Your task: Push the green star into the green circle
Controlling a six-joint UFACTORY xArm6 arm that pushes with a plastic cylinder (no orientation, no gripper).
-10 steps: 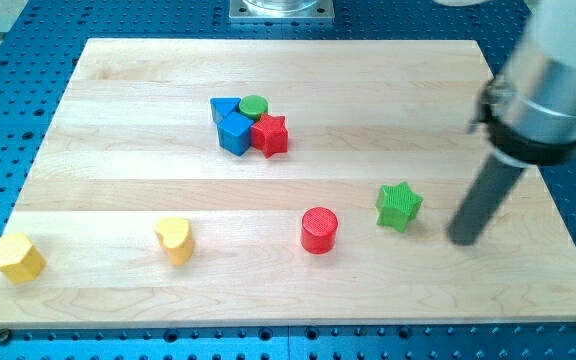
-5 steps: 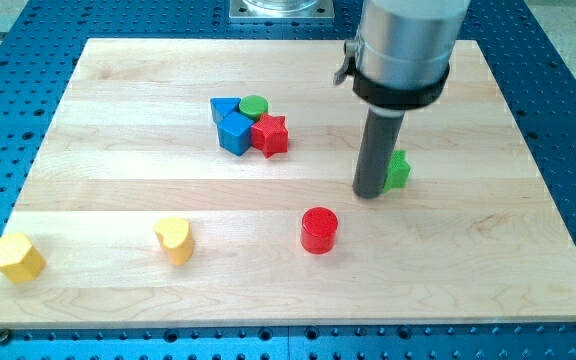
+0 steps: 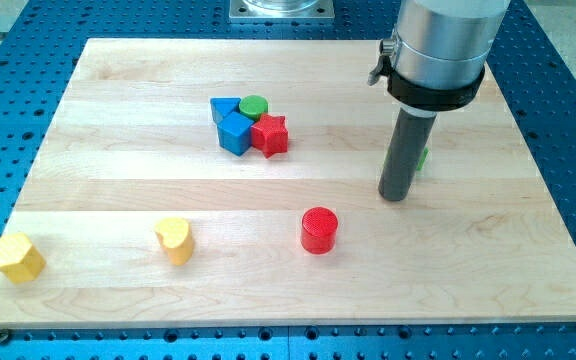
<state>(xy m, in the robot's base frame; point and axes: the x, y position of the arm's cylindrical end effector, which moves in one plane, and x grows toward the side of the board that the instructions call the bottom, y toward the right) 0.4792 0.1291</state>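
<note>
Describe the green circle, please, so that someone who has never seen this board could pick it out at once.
Start at the wooden board and find the tight cluster of four blocks just above its middle, towards the view's left. The green circle sits at the cluster's top, touching the blue blocks and the red star. It is the only round and only green piece there; my tip is far off, towards the view's right.

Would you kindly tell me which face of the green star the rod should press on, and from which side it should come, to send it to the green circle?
Press the green star on its face toward the view's right, coming from the right and slightly below. The green circle lies to the view's upper left. My tip now stands in front of the star, hiding most of it, so it must circle round first.
</note>
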